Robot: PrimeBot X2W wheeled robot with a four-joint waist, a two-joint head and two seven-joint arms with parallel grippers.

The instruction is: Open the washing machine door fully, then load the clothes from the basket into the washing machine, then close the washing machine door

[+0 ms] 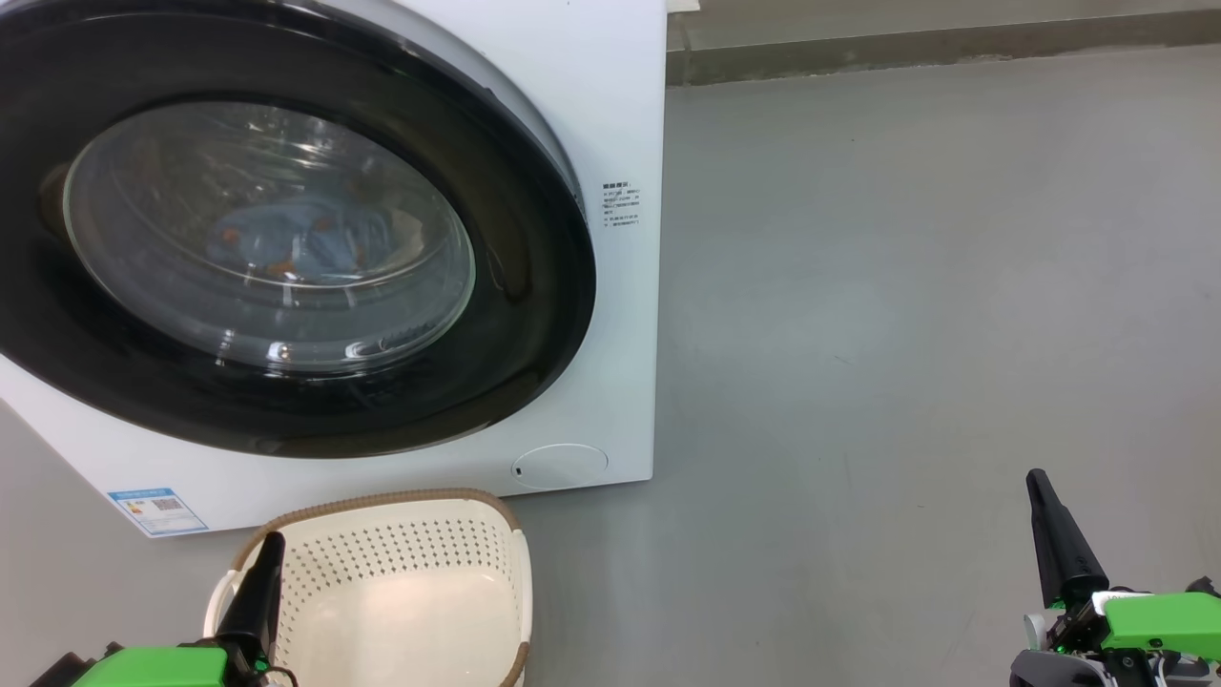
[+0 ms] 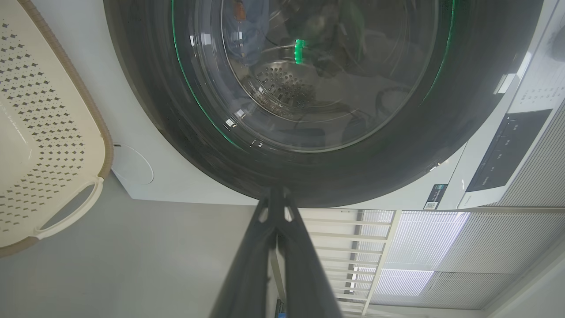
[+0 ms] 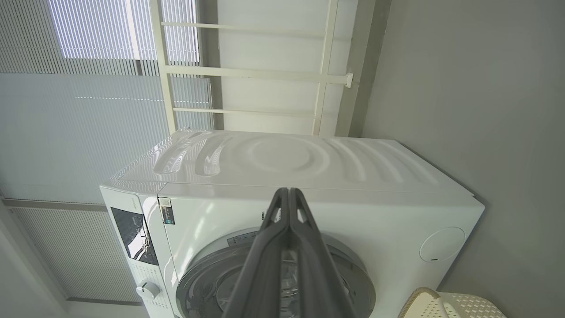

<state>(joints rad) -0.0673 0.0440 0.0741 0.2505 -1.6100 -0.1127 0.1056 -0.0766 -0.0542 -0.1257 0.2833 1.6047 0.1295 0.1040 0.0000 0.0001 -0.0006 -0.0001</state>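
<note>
Head view: washing machine (image 1: pixel 610 114) takes the upper left. Its door (image 1: pixel 534 315) lies flat against the front, closed. Thru the glass, light-blue clothes (image 1: pixel 305 243) w/ orange-brown specks sit inside the machine. Basket (image 1: pixel 410 563) stands on the floor (image 1: pixel 906 286) just in front of the machine, below the door and near the round cap (image 1: pixel 561 466); its pale inner btm shows. L gripper (image 1: pixel 274 542) is in front of the machine, tip over the basket's rim, jaws pressed together. R gripper (image 1: pixel 1035 477) is well off to the machine's side over the floor, jaws also together.

Left wrist view: L gripper (image 2: pixel 276 192) fingers meet at the tip, no gap, seen against the edge of the door (image 2: pixel 176 132) rim. Steel drum (image 2: pixel 282 84) and blue clothes (image 2: pixel 247 26) show behind the glass. Basket (image 2: pixel 44 132) sits close to the machine's front, by the cap (image 2: pixel 132 165).

Right wrist view: R gripper (image 3: pixel 289 191) jaws are pressed together, aimed at the machine (image 3: pixel 309 168) front, apart from it. Door (image 3: pixel 212 274) is partly hidden behind the fingers. A basket (image 3: pixel 454 304) corner shows beside the machine, near the cap (image 3: pixel 441 244).
</note>
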